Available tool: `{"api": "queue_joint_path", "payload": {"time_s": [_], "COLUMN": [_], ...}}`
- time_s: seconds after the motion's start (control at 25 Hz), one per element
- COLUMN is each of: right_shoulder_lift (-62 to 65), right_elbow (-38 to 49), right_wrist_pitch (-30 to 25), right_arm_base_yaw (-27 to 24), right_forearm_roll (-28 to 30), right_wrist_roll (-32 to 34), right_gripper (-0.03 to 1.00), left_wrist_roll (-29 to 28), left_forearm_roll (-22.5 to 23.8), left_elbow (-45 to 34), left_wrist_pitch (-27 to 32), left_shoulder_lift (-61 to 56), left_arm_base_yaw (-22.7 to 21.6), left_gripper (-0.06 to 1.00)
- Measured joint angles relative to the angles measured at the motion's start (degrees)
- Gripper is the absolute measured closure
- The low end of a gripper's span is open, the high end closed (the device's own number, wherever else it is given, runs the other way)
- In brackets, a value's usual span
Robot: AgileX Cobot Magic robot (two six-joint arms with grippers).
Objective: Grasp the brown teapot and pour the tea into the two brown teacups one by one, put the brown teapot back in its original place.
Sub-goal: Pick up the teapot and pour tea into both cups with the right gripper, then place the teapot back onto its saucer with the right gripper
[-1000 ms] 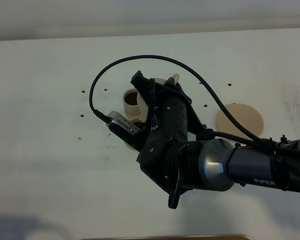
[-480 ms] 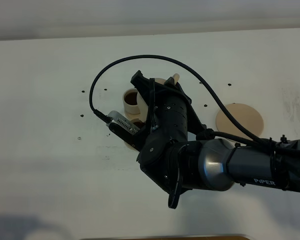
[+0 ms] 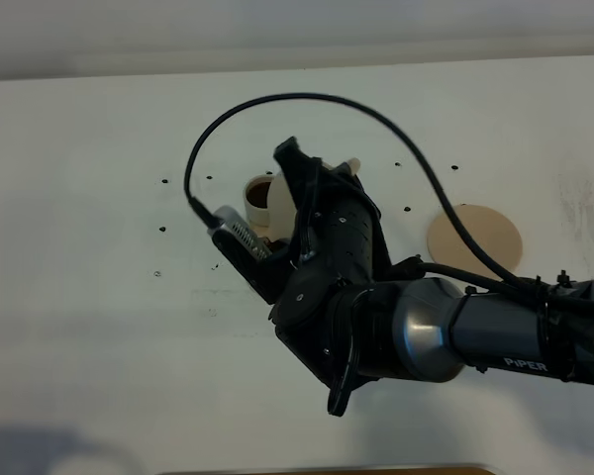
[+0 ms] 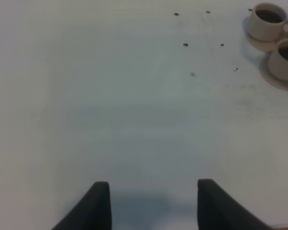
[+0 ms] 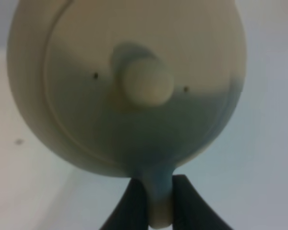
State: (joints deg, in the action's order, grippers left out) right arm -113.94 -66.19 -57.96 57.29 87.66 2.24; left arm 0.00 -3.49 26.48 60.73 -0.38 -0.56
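The brown teapot [image 5: 134, 81] fills the right wrist view, lid knob facing the camera. My right gripper [image 5: 158, 203] is shut on its loop handle. In the high view only the teapot's handle and part of its body show past my right arm [image 3: 346, 267], which reaches across the middle. One brown teacup [image 3: 260, 196] holding dark tea stands beside the arm. The second is hidden under the wrist there. Both teacups [image 4: 269, 20] [image 4: 284, 58] on their small saucers show in the left wrist view. My left gripper [image 4: 153, 203] is open and empty, low over bare table.
The wide round tan saucer disc [image 3: 474, 238] lies bare at the right of the white table [image 3: 99, 297]. A black cable [image 3: 277, 104] loops over the arm. Small dark marks dot the table near the cups.
My right wrist has turned and shifted slightly away with the teapot. The handle's end has moved a little right, and the nearer cup is now covered by the wrist camera.
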Motion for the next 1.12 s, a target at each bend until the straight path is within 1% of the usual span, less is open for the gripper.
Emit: {"api": "queue_joint_path", "payload": {"time_s": [0.2, 0.32, 0.4, 0.56, 0.64, 0.72, 0.84, 0.92, 1.04, 1.12], "right_shoulder_lift": [0.3, 0.3, 0.3, 2.4, 5.3, 9.1, 13.8, 15.6, 16.2, 16.2], "right_elbow": [0.0, 0.0, 0.0, -0.1, -0.2, -0.3, -0.6, -0.6, -0.6, -0.6], "right_wrist_pitch": [0.0, 0.0, 0.1, 1.3, 2.4, 4.7, 8.1, 9.6, 10.1, 10.3], "right_arm_base_yaw": [0.0, -0.1, -0.5, -2.5, -3.7, -4.9, -6.7, -7.4, -7.7, -7.7], "right_forearm_roll": [-3.1, -5.6, -7.2, -12.2, -15.1, -19.5, -29.3, -36.1, -46.5, -52.3], "right_wrist_roll": [6.3, 11.4, 16.9, 30.9, 35.5, 38.1, 38.5, 36.7, 30.9, 26.5], "right_gripper": [0.88, 0.88, 0.88, 0.88, 0.88, 0.88, 0.88, 0.88, 0.88, 0.88], "left_wrist_roll": [0.0, 0.0, 0.0, 0.0, 0.0, 0.0, 0.0, 0.0, 0.0, 0.0], "left_forearm_roll": [0.0, 0.0, 0.0, 0.0, 0.0, 0.0, 0.0, 0.0, 0.0, 0.0], "left_elbow": [0.0, 0.0, 0.0, 0.0, 0.0, 0.0, 0.0, 0.0, 0.0, 0.0], "left_wrist_pitch": [0.0, 0.0, 0.0, 0.0, 0.0, 0.0, 0.0, 0.0, 0.0, 0.0], "left_shoulder_lift": [0.0, 0.0, 0.0, 0.0, 0.0, 0.0, 0.0, 0.0, 0.0, 0.0], "left_arm_base_yaw": [0.0, 0.0, 0.0, 0.0, 0.0, 0.0, 0.0, 0.0, 0.0, 0.0], "left_gripper": [0.47, 0.47, 0.47, 0.47, 0.47, 0.47, 0.47, 0.47, 0.47, 0.47]}}
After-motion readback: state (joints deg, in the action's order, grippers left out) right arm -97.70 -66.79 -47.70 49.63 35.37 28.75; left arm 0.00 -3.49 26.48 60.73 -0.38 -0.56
